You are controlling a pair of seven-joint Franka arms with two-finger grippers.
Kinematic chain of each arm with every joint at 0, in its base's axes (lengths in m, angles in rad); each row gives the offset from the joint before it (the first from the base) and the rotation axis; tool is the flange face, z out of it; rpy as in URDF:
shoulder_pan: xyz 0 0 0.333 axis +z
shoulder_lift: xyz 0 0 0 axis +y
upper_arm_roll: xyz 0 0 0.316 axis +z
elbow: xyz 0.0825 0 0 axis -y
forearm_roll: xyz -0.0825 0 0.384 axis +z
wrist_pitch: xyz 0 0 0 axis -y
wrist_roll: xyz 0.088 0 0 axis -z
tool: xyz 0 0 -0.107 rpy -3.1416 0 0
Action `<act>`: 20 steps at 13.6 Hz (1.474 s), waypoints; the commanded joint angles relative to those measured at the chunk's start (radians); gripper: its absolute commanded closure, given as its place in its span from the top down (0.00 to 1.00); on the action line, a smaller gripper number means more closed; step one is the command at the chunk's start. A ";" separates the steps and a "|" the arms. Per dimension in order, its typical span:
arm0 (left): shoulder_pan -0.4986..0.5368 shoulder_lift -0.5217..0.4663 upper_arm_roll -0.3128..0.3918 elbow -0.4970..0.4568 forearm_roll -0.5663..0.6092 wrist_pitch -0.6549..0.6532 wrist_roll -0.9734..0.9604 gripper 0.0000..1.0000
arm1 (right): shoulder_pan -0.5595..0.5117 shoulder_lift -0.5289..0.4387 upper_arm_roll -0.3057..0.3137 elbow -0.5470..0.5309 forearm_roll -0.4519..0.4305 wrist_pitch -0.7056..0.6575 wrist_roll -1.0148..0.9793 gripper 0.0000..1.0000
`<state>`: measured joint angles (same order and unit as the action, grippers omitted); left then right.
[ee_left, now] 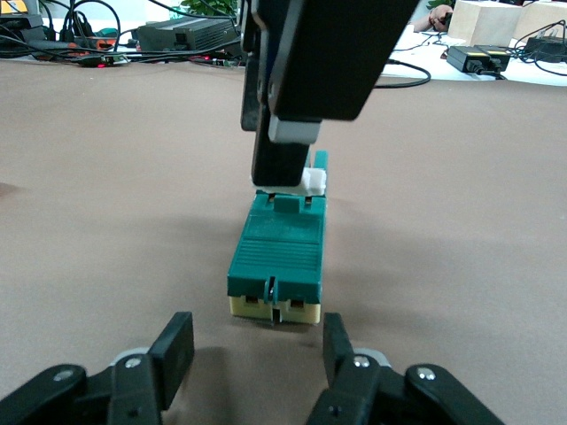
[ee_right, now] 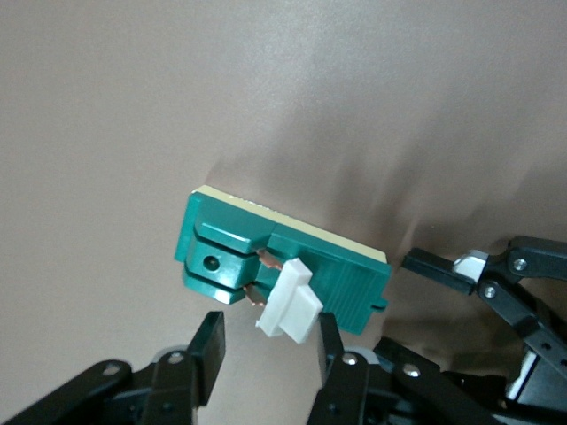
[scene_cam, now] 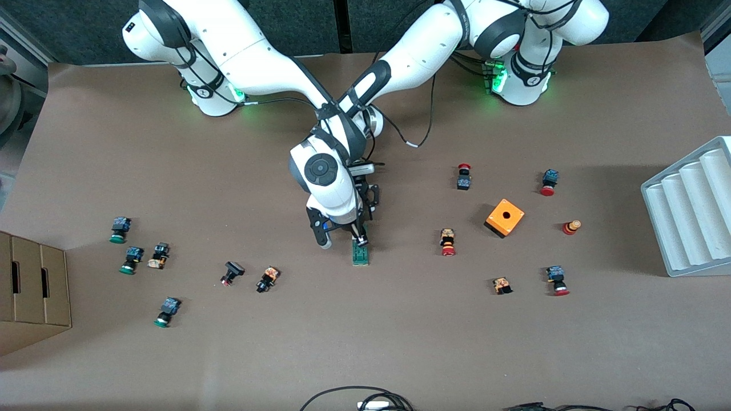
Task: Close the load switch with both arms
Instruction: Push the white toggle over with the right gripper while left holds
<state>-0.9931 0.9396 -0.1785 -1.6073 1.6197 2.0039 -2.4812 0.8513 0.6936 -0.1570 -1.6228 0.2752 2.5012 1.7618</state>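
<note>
The load switch (scene_cam: 360, 255) is a narrow dark-green block lying on the brown table under both arms' hands. In the right wrist view the switch (ee_right: 292, 257) shows its white piece (ee_right: 288, 305) raised from the top. My right gripper (scene_cam: 360, 235) is open and over that white piece, which sits between its fingers against one of them (ee_right: 326, 341). My left gripper (ee_left: 258, 341) is open and low over the table, just short of the switch's cream end (ee_left: 273, 308). In the front view the right arm's wrist hides most of it.
An orange cube (scene_cam: 505, 217) and several red-capped push-buttons lie toward the left arm's end. Green-capped push-buttons (scene_cam: 132, 260) and a cardboard box (scene_cam: 31, 291) are toward the right arm's end. A white ridged rack (scene_cam: 691, 205) stands at the table's edge.
</note>
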 commanded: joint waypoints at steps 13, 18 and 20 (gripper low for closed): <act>-0.010 0.019 0.007 0.012 0.012 -0.007 -0.024 0.66 | -0.024 0.020 -0.007 0.057 0.032 -0.016 -0.025 0.34; -0.007 0.021 0.007 0.012 0.012 -0.005 -0.019 0.66 | -0.035 0.023 -0.003 0.072 0.032 -0.021 -0.024 0.29; -0.007 0.019 0.007 0.012 0.012 -0.005 -0.021 0.66 | -0.040 0.026 -0.002 0.083 0.032 -0.027 -0.024 0.29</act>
<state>-0.9932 0.9398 -0.1785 -1.6073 1.6201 2.0033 -2.4817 0.8253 0.6986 -0.1597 -1.5863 0.2807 2.4973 1.7614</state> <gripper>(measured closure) 0.339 0.709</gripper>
